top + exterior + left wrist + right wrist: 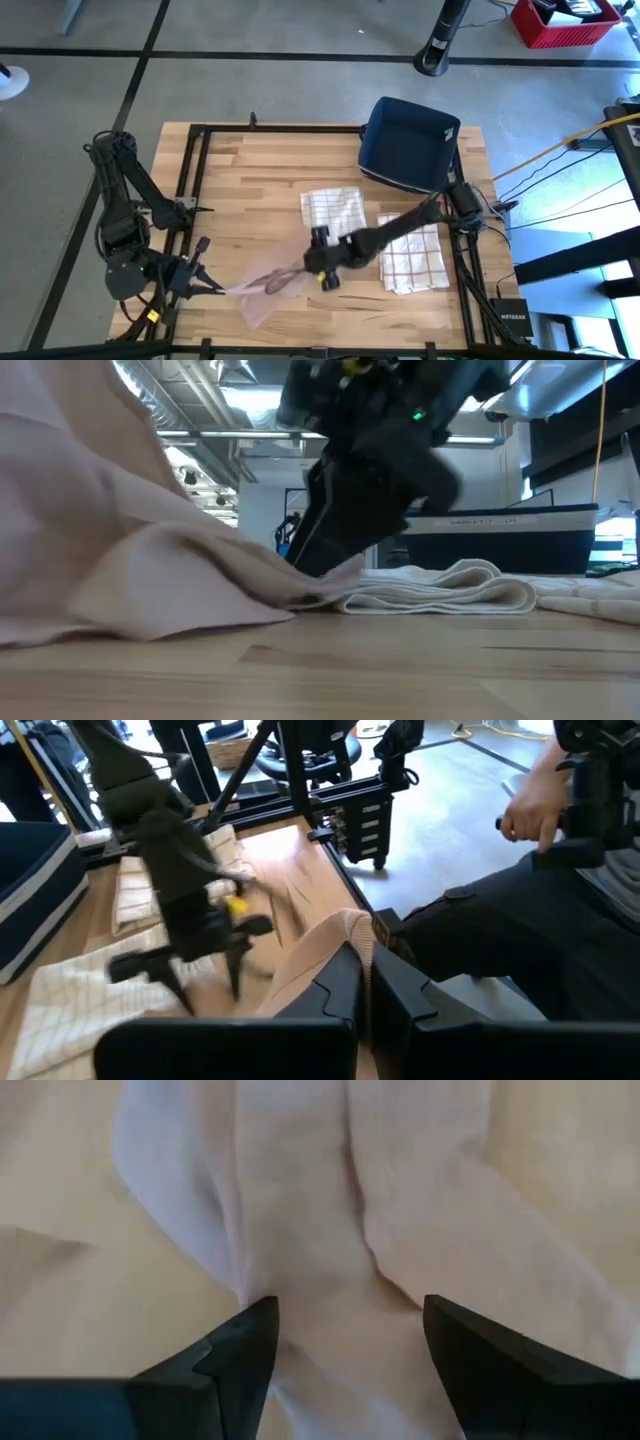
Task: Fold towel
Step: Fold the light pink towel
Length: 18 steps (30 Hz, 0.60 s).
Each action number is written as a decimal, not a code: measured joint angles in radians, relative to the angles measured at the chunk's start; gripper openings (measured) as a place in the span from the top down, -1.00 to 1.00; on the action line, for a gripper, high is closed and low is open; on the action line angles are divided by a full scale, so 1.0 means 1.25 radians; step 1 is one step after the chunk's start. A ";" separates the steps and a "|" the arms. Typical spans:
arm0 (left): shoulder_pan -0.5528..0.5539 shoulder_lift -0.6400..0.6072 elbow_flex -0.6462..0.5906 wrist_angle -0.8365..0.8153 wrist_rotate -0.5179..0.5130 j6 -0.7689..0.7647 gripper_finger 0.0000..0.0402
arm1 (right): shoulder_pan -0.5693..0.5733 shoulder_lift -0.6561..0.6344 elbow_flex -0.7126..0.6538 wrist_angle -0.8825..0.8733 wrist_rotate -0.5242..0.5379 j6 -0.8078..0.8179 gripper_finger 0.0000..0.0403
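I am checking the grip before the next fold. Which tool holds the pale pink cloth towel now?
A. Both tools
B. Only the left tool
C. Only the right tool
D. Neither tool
B: the left tool is shut on an edge of the pale pink cloth towel, while the right tool stands open above it.

Bright ceiling lights (250, 400), soft shadows, motion blur in close views.

Left gripper (214, 289) pinching pink towel (262, 293), right gripper (305, 272) over it
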 joint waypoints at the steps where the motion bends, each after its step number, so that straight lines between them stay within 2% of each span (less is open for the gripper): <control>1: 0.000 0.000 0.000 0.001 0.000 0.004 0.98 | 0.013 0.006 -0.001 0.011 0.001 0.001 -0.25; 5: 0.000 0.000 0.000 0.001 0.000 -0.006 0.99 | 0.036 0.042 -0.003 0.038 0.035 -0.002 -0.25; 8: 0.001 0.000 0.000 0.000 0.000 -0.013 0.98 | 0.045 0.046 0.002 0.030 0.030 -0.003 -0.25; 11: 0.001 0.003 0.000 0.000 0.000 -0.010 0.99 | 0.055 0.041 0.048 -0.067 0.055 -0.006 -0.25; 15: 0.001 0.003 -0.001 0.000 0.000 -0.006 0.98 | 0.057 0.026 0.157 -0.185 0.133 -0.050 -0.25; 18: 0.001 0.003 -0.001 0.000 0.000 -0.006 0.98 | 0.045 0.025 0.198 -0.215 0.186 -0.094 -0.25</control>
